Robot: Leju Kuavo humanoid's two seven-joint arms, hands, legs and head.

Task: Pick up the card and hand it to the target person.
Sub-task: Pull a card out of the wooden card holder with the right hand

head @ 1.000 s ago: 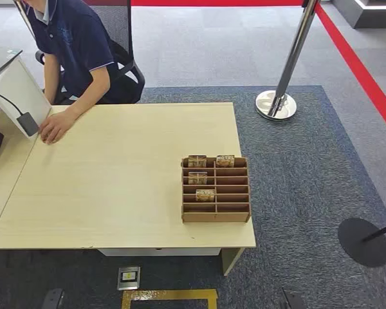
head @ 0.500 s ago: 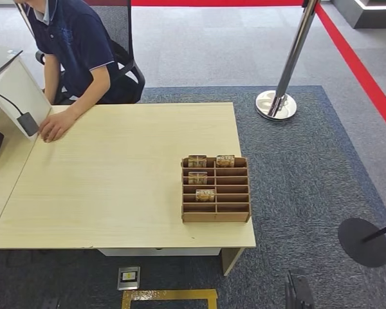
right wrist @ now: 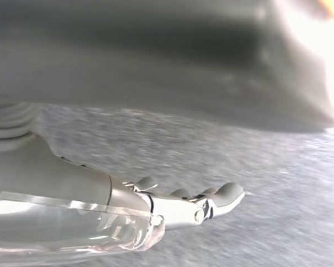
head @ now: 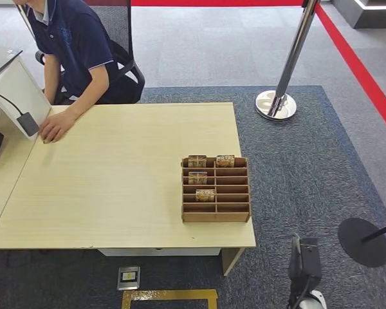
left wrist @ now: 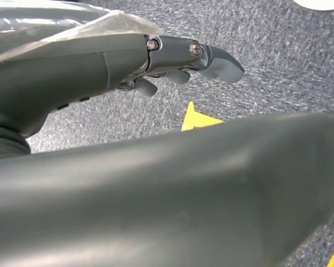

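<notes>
A: Going left to right, what's there?

B: The left hand (left wrist: 186,58) hangs over the carpet, fingers stretched out, holding nothing. The person (head: 74,55) sits at the far left of the tabletop (head: 113,174), one hand resting on it.

A: And the cards?

B: They stand on edge in a wooden slotted rack (head: 215,190), ahead and to the left of the right hand (head: 303,261). The nearest card (head: 205,194) sits in a left-column slot.

A: The right hand?

B: Low beside the tabletop, fingers extended, empty.

A: How will a card handle?

B: Likely light, thin, stiff and a little slick. I'd pinch its exposed top edge and lift straight up.
</notes>
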